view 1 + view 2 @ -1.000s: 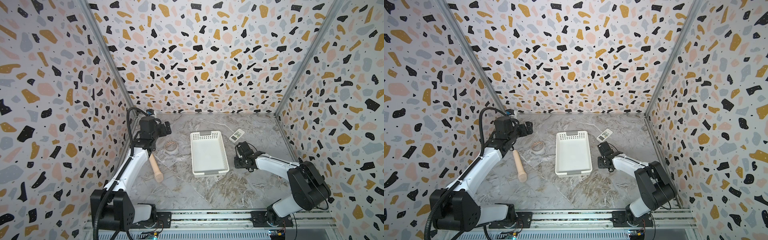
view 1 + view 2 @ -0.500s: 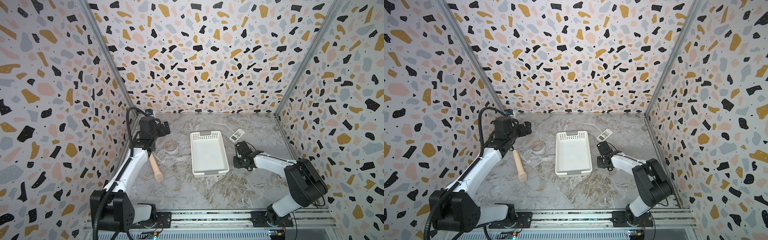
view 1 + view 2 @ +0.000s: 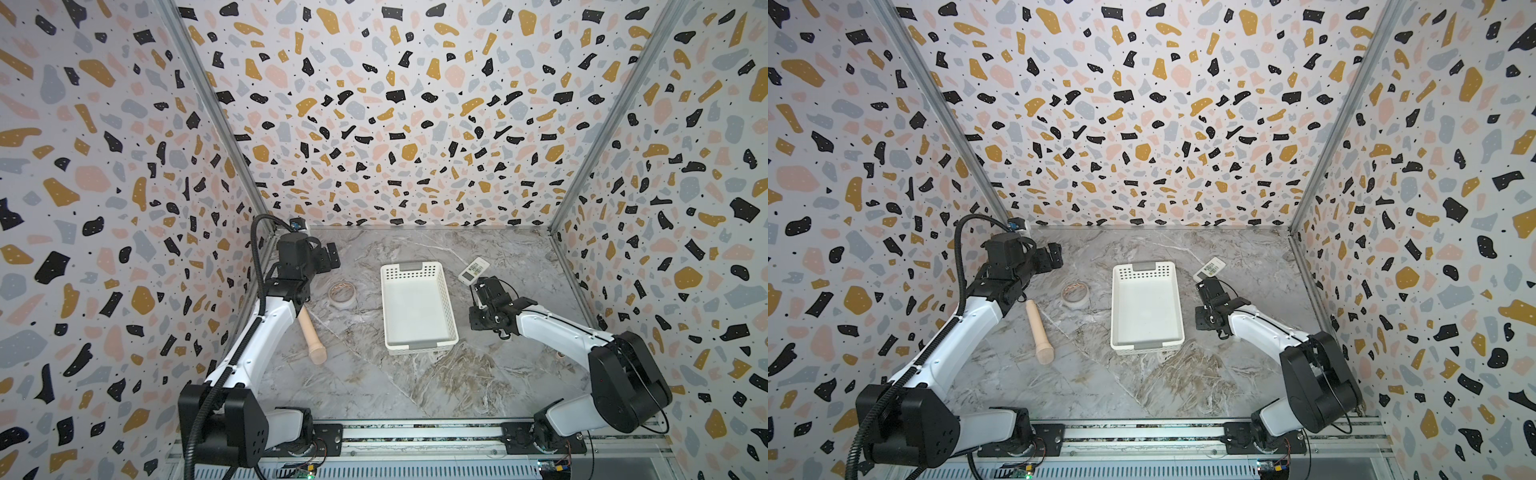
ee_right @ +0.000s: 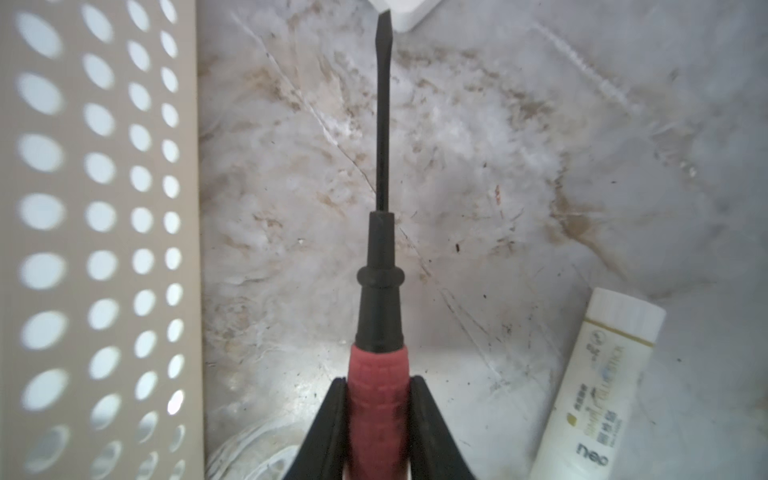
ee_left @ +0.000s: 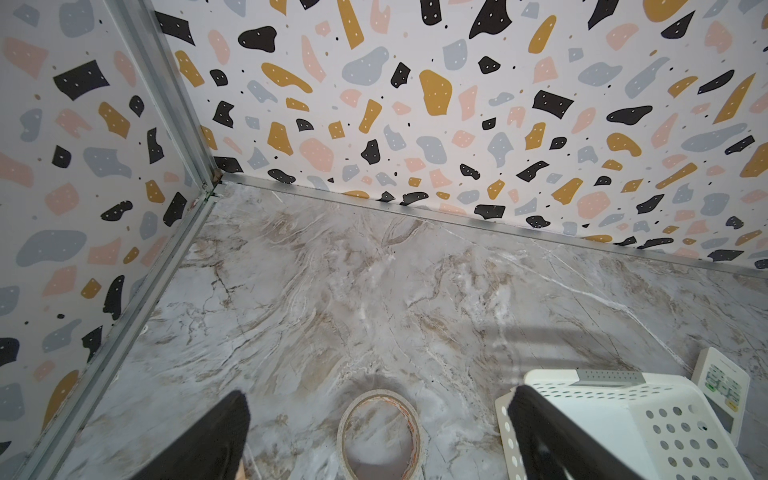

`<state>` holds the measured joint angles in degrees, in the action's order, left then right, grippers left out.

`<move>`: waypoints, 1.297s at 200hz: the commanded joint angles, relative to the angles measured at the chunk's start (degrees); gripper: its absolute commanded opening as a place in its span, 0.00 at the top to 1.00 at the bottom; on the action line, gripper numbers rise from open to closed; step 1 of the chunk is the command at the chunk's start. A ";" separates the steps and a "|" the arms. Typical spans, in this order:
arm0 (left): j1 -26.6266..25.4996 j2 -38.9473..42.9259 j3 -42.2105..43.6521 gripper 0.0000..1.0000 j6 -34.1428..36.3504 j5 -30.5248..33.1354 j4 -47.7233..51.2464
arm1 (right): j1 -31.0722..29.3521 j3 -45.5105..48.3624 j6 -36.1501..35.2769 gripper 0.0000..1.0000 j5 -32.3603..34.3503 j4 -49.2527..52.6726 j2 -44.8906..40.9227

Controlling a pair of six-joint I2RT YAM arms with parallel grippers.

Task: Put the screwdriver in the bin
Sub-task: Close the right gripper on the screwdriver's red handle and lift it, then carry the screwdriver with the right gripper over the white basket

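I have the screwdriver point(image 4: 380, 291) low on the desk point(image 4: 498, 166), just outside the bin point(image 4: 62, 249), with my right claw point(image 4: 378, 382) pinching its red handle so the shaft points clear for lifting, while my left claw point(image 5: 378, 399) hangs spread.

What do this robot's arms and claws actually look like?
Both arms, the left arm and the right arm, have smooth white tubular links between bulky black joint housings. A ribbed black hose loops along the left one; thin black wires run along the right. The left gripper and right gripper each have two flat, tapering black fingers.
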<state>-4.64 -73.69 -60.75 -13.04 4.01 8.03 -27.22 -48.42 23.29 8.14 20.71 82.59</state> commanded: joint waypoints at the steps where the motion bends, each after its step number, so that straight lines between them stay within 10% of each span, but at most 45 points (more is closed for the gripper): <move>1: -0.28 0.49 0.11 0.00 0.46 0.13 -0.48 | 0.21 -2.59 -0.50 0.81 1.44 3.29 -3.24; 121: -0.27 -0.10 0.11 0.00 0.39 0.10 -0.46 | -5.23 -14.77 -0.23 0.81 3.43 10.33 -4.68; 259: -0.28 -0.30 0.12 0.00 0.73 -0.01 -0.32 | -20.28 -25.86 2.82 0.80 -0.57 2.04 19.32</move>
<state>-4.64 -74.19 -60.75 -13.04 3.99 8.45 -47.51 -72.55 25.45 8.14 24.21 101.47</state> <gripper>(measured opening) 0.992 0.243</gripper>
